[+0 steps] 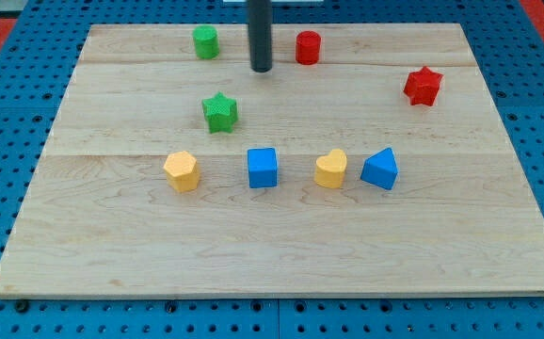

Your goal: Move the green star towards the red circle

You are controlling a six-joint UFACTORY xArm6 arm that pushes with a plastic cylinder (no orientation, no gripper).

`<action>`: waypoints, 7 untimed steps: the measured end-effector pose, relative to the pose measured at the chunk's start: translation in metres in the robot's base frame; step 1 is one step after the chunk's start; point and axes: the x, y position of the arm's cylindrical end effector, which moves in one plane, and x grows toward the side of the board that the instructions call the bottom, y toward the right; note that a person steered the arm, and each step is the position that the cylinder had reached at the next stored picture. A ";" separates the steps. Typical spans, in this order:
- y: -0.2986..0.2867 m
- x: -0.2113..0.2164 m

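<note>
Up at one o'clock from the green star point(220, 112), our tip point(262, 69) touches nothing; we have no hand. Light, hard star should slide toward the red circle point(308, 47) when pushed from seven o'clock.

You see a pale wooden board point(281, 226) with a fine grain, lying on a blue pegboard point(8, 113) dotted with holes. The rod is dark grey down to my tip point(262, 70). The star point(220, 112) and cylinder point(205, 41) are green. Another star point(423, 86) and the circle point(308, 47) are red. The cube point(263, 168) and triangle point(379, 169) are blue. The hexagon point(182, 171) and heart point(330, 169) are yellow.
</note>
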 end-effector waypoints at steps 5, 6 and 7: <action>0.070 0.035; 0.057 0.082; 0.031 0.120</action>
